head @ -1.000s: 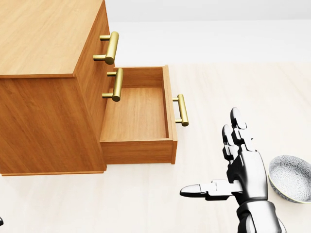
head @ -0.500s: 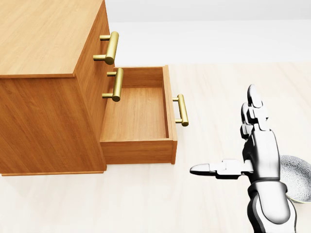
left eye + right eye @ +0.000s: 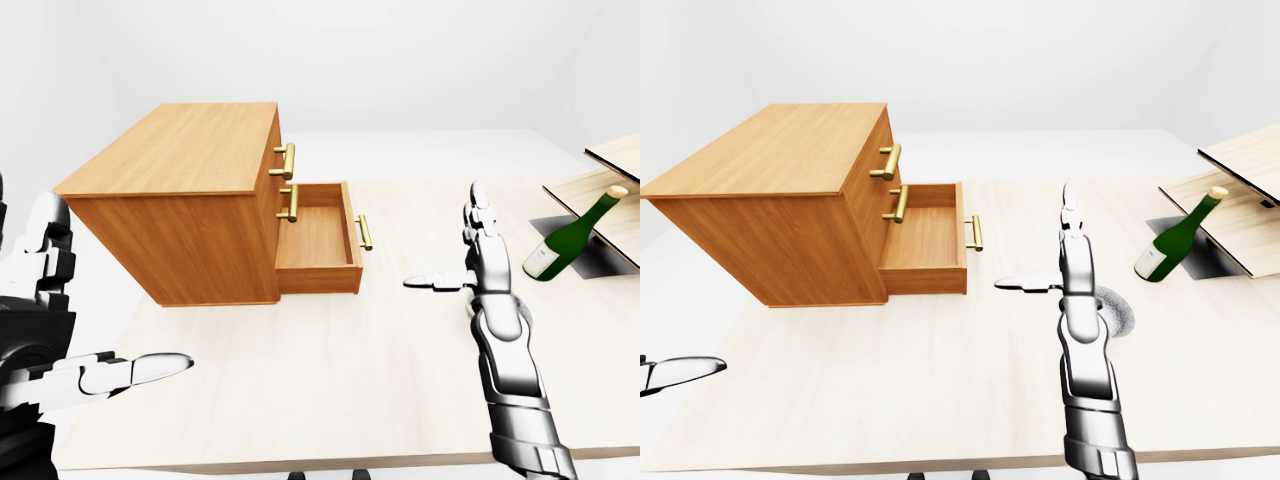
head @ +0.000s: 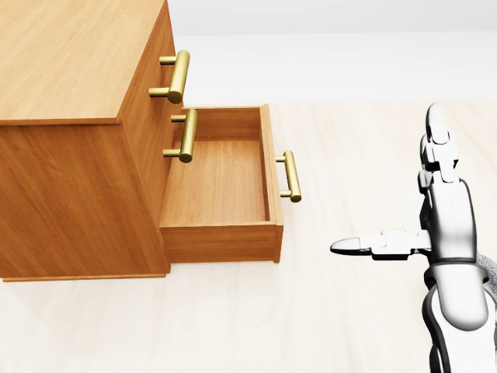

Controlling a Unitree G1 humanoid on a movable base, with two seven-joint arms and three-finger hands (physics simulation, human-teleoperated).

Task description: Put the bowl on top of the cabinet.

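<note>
Grey patterned ceramic bowl (image 3: 1114, 312): sits on the pale wooden surface (image 3: 890, 370), at the right of the right-eye view, half hidden behind the right wrist. In the head view only a sliver of its rim shows at the right edge, low down. The bowl is well apart from the cabinet and not on it

Right hand (image 4: 449, 225): open. The fingers (image 4: 436, 134) point straight up and the thumb (image 4: 353, 247) sticks out level toward the view's left. It grips nothing. The wrist overlaps the bowl in the eye views; whether they touch cannot be told

Left hand (image 3: 40, 330): low at the left of the left-eye view, open, thumb (image 3: 145, 366) stretched toward the view's right, holding nothing

Orange-brown wooden cabinet (image 3: 790, 150): stands on the surface at the left, with a flat bare top. It has three brass bar handles; the lowest drawer (image 4: 217, 179) is pulled out toward the view's right, and the two above it are shut

Dark green glass wine bottle with gold cap (image 3: 1175, 238): at far right, tilted, with its neck up toward pale slanted wooden panels (image 3: 1240, 150) and its base near a dark grey patch (image 3: 1205, 258) on the surface. It is near the bowl but apart from it
</note>
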